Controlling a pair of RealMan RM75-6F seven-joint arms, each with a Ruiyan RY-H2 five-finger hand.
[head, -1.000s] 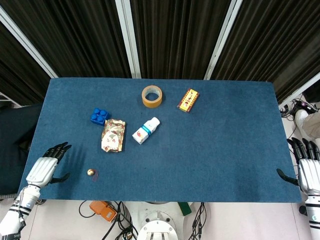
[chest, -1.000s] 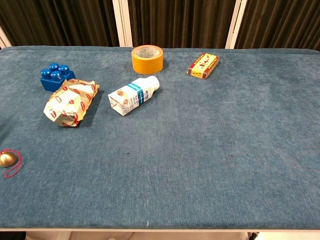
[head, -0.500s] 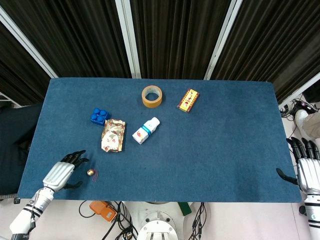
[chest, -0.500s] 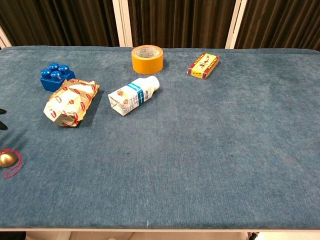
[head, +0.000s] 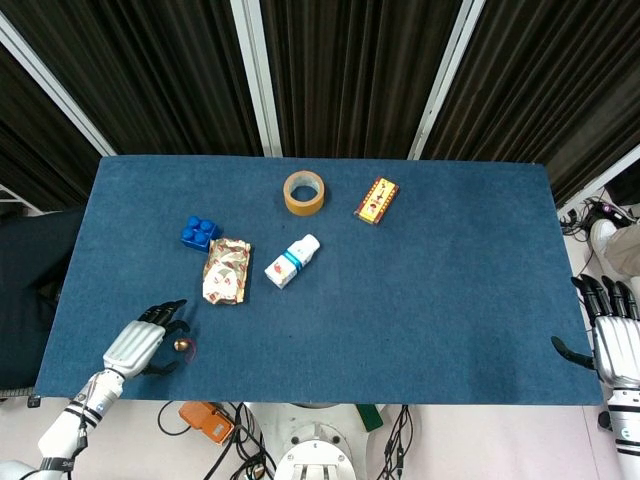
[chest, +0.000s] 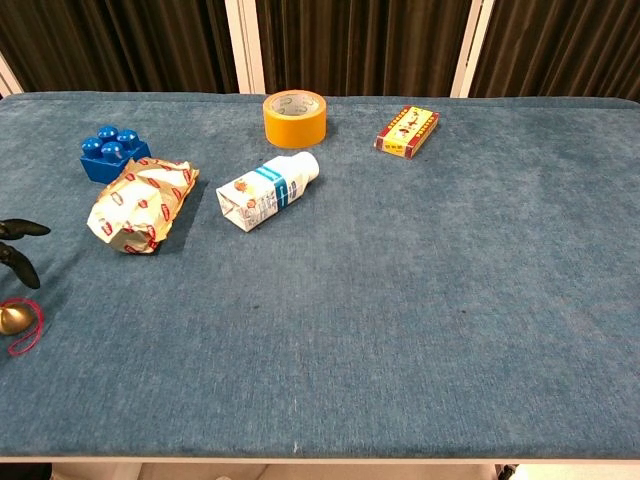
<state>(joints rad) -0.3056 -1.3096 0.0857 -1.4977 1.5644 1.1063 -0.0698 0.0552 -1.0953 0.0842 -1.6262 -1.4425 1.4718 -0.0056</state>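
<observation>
The big blue table (head: 430, 300) holds everything. The snack bag (head: 226, 271) lies on the left half of the table, with the little milk bottle (head: 291, 261) just beside it, toward the middle. The tape roll (head: 303, 192) and the small red and yellow box (head: 376, 200) sit near the far edge. The blue block (head: 199, 232) is on the left, touching the far end of the snack bag or almost. The smallest thing is the gold bell (head: 181, 344) with its thin red string (chest: 24, 330), near the front left corner of the table.

The left hand (head: 140, 345) is right beside the gold bell, on its left. Its fingers (chest: 20, 262) are apart and a little bent, and it holds nothing. The dark tips point toward the bell and the snack bag. To pick up the bell well, I think the hand should come down slowly and pinch it from both sides, because the bell is round and could roll away. It should mind the string too.

The left arm comes in low from the front left corner. The right hand (head: 612, 340) rests off the right edge of the table, fingers apart and pointing up, thumb out, holding nothing.
</observation>
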